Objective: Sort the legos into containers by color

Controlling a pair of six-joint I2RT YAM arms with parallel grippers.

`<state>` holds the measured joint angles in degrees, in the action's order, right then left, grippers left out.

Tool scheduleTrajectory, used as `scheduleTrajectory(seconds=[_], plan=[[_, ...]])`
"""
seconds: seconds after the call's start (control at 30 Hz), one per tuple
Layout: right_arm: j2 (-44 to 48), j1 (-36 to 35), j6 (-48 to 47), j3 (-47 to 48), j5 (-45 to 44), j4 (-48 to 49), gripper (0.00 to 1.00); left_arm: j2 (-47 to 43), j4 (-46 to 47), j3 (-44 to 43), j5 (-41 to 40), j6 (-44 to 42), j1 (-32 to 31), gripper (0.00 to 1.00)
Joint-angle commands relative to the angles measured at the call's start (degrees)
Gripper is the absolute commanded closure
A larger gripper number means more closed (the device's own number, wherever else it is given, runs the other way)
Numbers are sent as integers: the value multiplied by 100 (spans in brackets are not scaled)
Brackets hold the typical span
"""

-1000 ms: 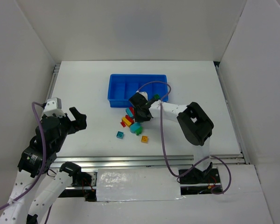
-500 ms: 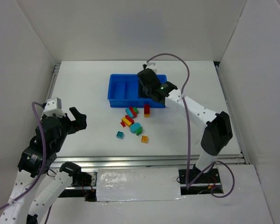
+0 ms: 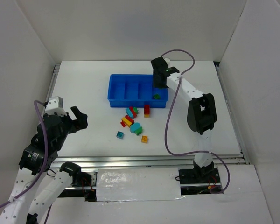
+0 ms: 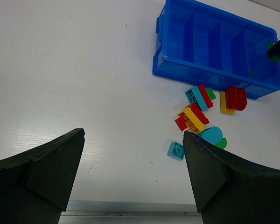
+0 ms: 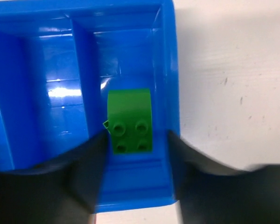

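The blue tray stands at the table's middle back with four compartments. A green lego shows inside the rightmost compartment, also seen from above as the green lego. My right gripper hovers over that compartment, its jaws open wider than the brick and holding nothing. The other legos lie in front of the tray: a red and yellow piece, a teal-red-green stack, a round teal piece, a teal square and a yellow square. My left gripper is open and empty at the near left.
The tray's other three compartments look empty. White walls enclose the table on three sides. A metal rail runs along the near edge. The right arm's purple cable loops above the table's right half.
The right arm swung from the pile up to the tray's right end with the green lego, and its jaws have widened off it. The left arm has not moved.
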<state>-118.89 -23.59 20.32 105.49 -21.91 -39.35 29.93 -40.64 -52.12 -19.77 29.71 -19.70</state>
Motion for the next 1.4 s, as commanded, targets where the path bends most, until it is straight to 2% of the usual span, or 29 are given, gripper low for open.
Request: scheduleTrajectory(seconds=[0.0,0.07,0.1,0.3,0.47,0.53,0.6,0.7,0.73,0.77,0.8,0.97,1.13,1.23,1.37], plan=[[-11,-22,-203,393,46,-204,34,48,250,0,52,-159,-25,0],[32,-14,-195,367,47,-187,15,56,259,0,61,-168,-25,0],[67,-14,-186,349,64,-178,14,74,259,0,61,-168,-25,1],[849,-258,-11,-537,319,147,11,92,267,0,87,-177,-25,0],[2140,-918,515,-2285,433,787,13,48,259,0,78,-168,-25,1],[2579,-1409,736,-2951,311,1095,13,39,259,9,79,-168,-25,0],[2791,-1856,1105,-3392,318,1245,13,30,276,9,105,-185,-25,1],[2758,-2227,1570,-3570,407,1307,12,48,267,-9,114,-185,-25,1],[2714,-2420,1702,-3640,363,1342,10,48,259,0,105,-185,-25,1],[2670,-2517,1904,-3667,259,1386,3,22,267,0,96,-185,-25,0],[2556,-2605,1915,-3685,258,1447,3,4,267,9,96,-177,-16,1],[2028,-2905,917,-3421,625,1500,3,-101,241,17,61,-150,-25,1],[2230,-2835,-219,-3991,1030,2123,2,-154,276,35,114,-177,-25,0],[2265,-2633,-693,-4212,1715,2352,3,-119,268,26,122,-185,-25,0],[2055,-2571,-1029,-4247,1962,2397,7,-137,276,26,122,-185,-25,0]])
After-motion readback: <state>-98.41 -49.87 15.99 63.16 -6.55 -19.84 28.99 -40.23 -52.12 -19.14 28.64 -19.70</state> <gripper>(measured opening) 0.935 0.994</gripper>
